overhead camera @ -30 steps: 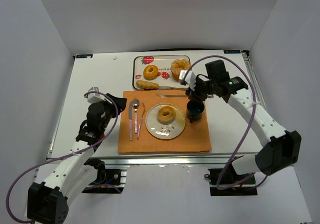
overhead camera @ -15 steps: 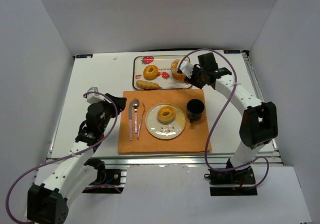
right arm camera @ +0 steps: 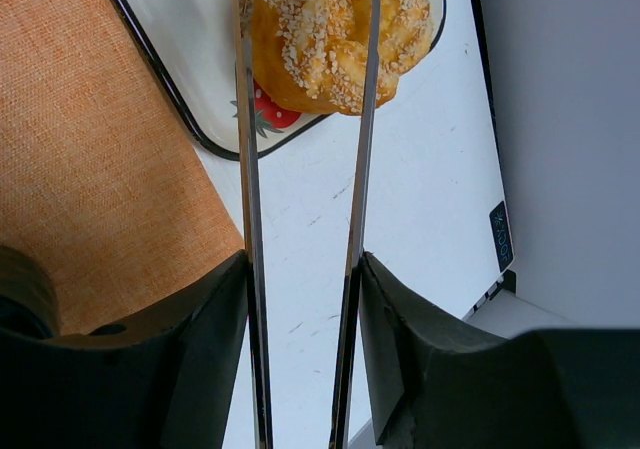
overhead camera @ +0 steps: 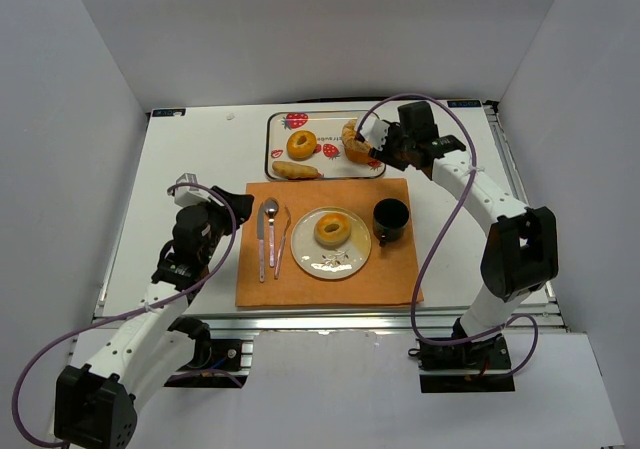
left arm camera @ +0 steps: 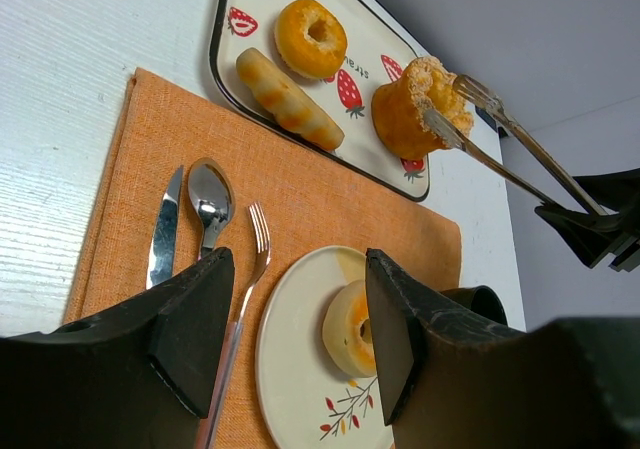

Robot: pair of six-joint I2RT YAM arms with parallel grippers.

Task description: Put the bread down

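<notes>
Golden sesame-crusted bread roll (right arm camera: 330,39), near the far edge of the table (overhead camera: 200,159), is sitting between metal tongs (right arm camera: 358,169) clamped in the right end effector (right arm camera: 300,269); smooth tines are likely risking a slip.

This is a robotics lab test cell: plain white panels (overhead camera: 80,119) close in a white table (overhead camera: 190,159) at 9, 12 and 3 o'clock. The left arm (overhead camera: 150,304) and right arm (overhead camera: 490,204) are bolted to an aluminium frame (overhead camera: 330,324) at 6 o'clock, trailing loose purple cables (overhead camera: 412,97). An orange placemat (overhead camera: 330,289) at the centre is a staged prop.
</notes>
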